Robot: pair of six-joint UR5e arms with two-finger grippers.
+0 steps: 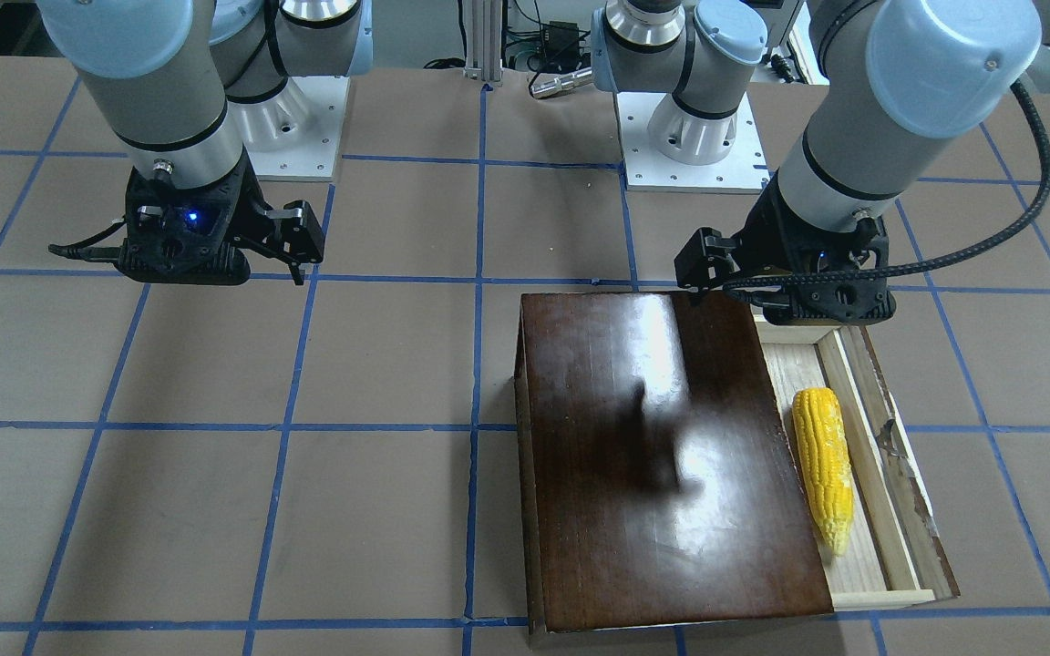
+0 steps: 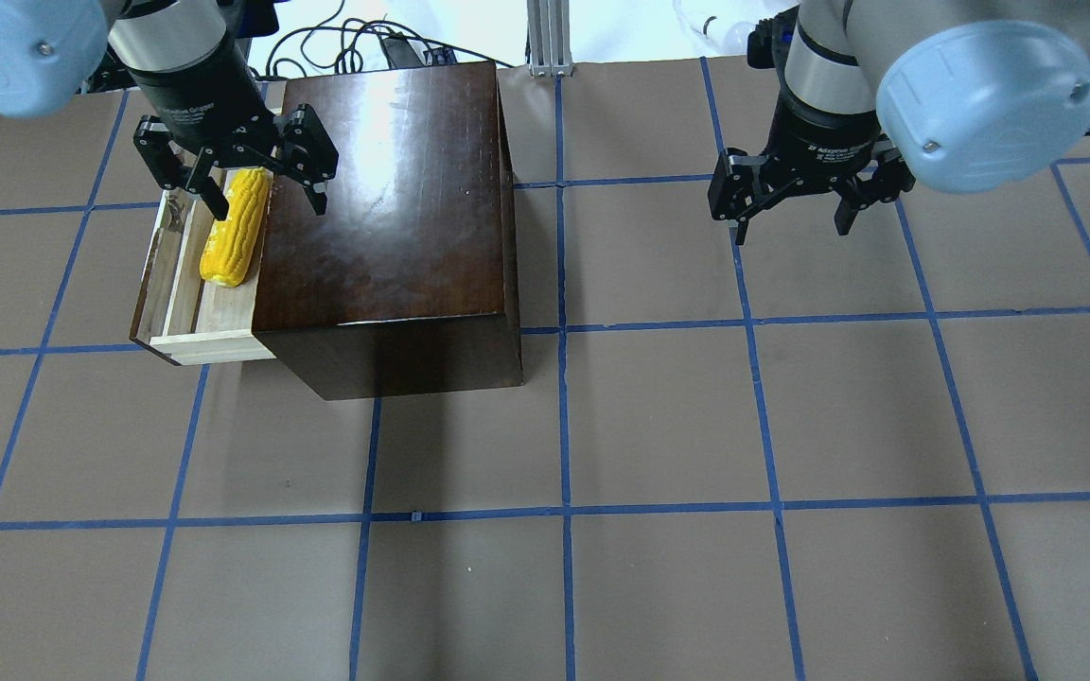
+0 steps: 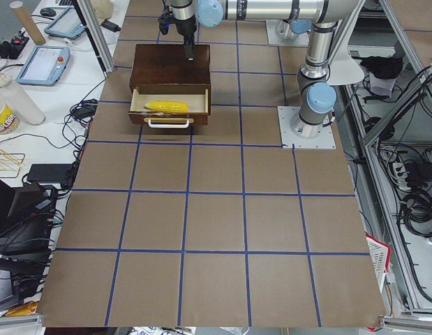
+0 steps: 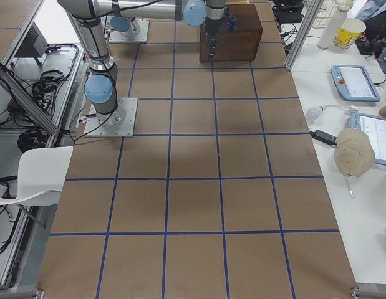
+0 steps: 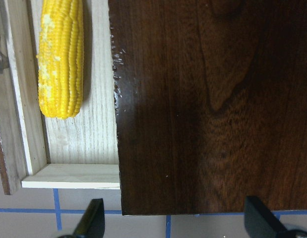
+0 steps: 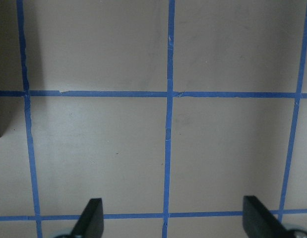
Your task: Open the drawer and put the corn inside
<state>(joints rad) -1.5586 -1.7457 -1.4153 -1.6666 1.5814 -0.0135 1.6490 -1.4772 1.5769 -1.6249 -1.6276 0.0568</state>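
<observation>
Corn down in pulled-out drawer, both grippers empty

Closest to front-facing camera: glossy dark brown box (image 1: 662, 456), lamp glare across lid, standing on brown table (image 2: 659, 426) marked with blue tape grid. Drawer (image 1: 882, 599) drawn partway out on robot's left side of box; pale wood tray, dark front panel, thin white handle (image 3: 167, 124) seen clearly only from left-end camera. Corn (image 1: 824, 465) flat on tray floor, lengthwise along front panel, just beside box edge, narrowing toward near end in front-facing view. Not gripped by anything.

Left gripper (image 2: 269, 203) above far end of drawer and adjoining box corner, fingers spread wide and pointing down, holding nothing. From overhead, one finger overlapping corn's far end; contact impossible to judge there. From left wrist camera, both fingertips apart at bottom of view, with box lid, tray and corn in sight beyond them.

Right gripper (image 2: 791, 222) well apart from box, over bare table, fingers likewise spread, empty; only tape lines below it in wrist view.
</observation>
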